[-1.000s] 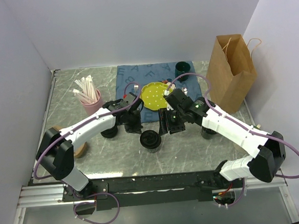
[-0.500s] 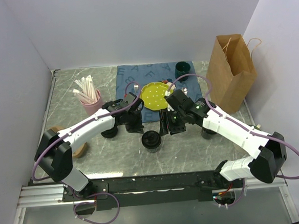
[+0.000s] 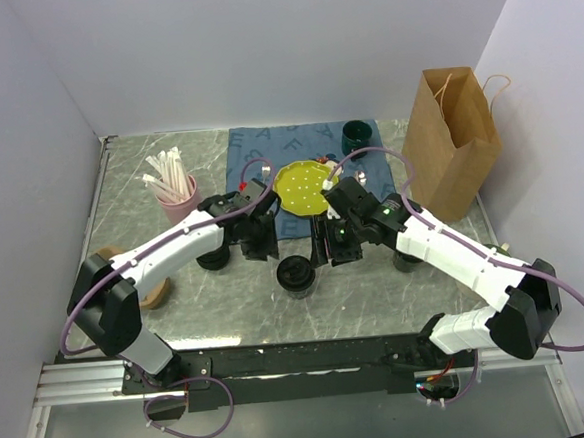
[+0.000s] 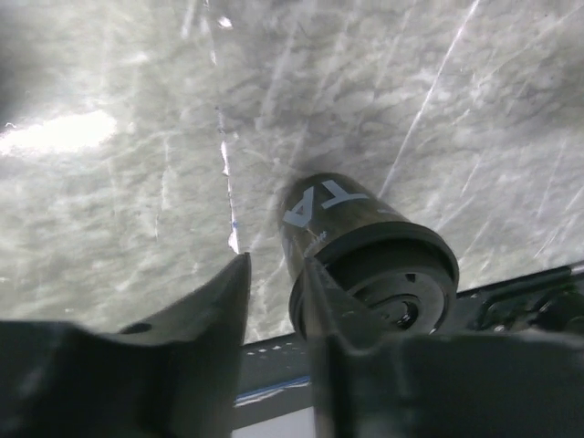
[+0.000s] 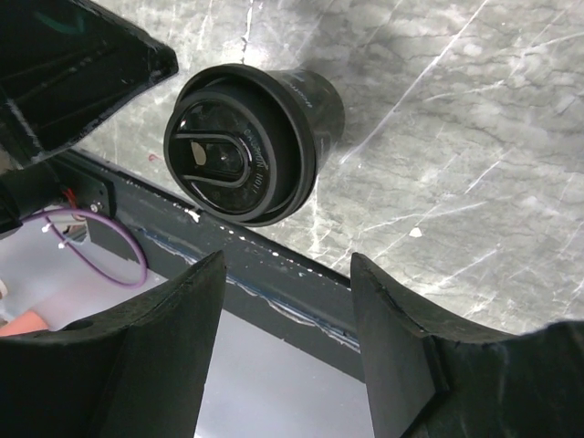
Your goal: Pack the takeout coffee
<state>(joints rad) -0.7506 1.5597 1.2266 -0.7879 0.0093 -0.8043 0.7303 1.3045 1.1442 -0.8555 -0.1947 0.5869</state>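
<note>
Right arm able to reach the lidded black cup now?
Likely yes: the right gripper is open beside the takeout coffee, nothing between them. It stands upright, unheld. The left gripper is close on its other side, so clearance may be tight.

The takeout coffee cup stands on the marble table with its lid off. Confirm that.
Wrong in one respect: the lid is on, not off. The right wrist view shows it seated on the takeout coffee cup, which does stand on the marble table.
</note>
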